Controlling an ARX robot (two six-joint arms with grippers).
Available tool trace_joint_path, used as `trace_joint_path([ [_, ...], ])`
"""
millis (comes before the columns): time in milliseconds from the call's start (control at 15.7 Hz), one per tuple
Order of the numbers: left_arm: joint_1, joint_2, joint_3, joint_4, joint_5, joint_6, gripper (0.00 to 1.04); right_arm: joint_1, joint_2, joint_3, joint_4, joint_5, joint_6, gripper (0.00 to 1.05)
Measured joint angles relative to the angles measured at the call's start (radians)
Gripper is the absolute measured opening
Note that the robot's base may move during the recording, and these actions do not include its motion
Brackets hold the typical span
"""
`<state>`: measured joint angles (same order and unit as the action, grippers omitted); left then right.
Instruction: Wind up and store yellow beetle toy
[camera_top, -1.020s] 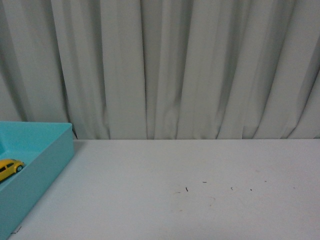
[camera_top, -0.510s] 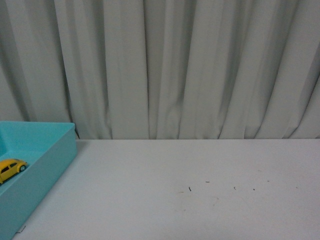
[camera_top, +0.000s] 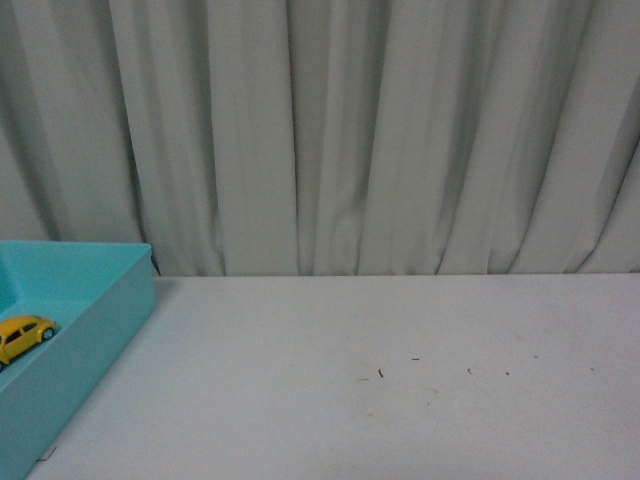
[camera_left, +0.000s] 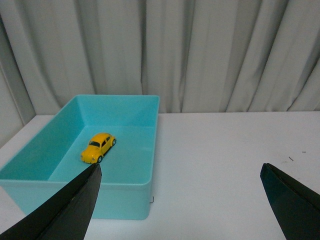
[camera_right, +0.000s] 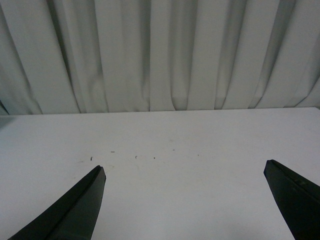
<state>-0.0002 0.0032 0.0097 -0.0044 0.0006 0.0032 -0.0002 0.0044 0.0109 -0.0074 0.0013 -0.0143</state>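
The yellow beetle toy (camera_left: 98, 147) sits inside the teal box (camera_left: 127, 200), at nine o'clock on the white table (camera_top: 400, 400). Likely light, rigid, slick; grip its flanks. Left gripper (camera_left: 181, 200) and right gripper (camera_right: 185, 200) gape wide, empty.

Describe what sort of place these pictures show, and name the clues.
Probably a staged test bench or lab: a bare white table, a plain grey curtain as backdrop, and just a teal box holding a yellow toy car.

Yellow beetle toy (camera_left: 98, 147), teal box (camera_left: 125, 192), white table (camera_top: 400, 400).

Teal box (camera_left: 125, 200) on white table (camera_top: 400, 400), grey curtain (camera_top: 350, 130) behind.
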Motion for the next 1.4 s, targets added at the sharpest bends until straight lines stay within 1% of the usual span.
trace_joint_path([
  [1402,0.000,-0.002,0.000,0.001,-0.001,0.000,0.98,0.000,-0.001,0.000,0.004,-0.002,0.000,0.98],
])
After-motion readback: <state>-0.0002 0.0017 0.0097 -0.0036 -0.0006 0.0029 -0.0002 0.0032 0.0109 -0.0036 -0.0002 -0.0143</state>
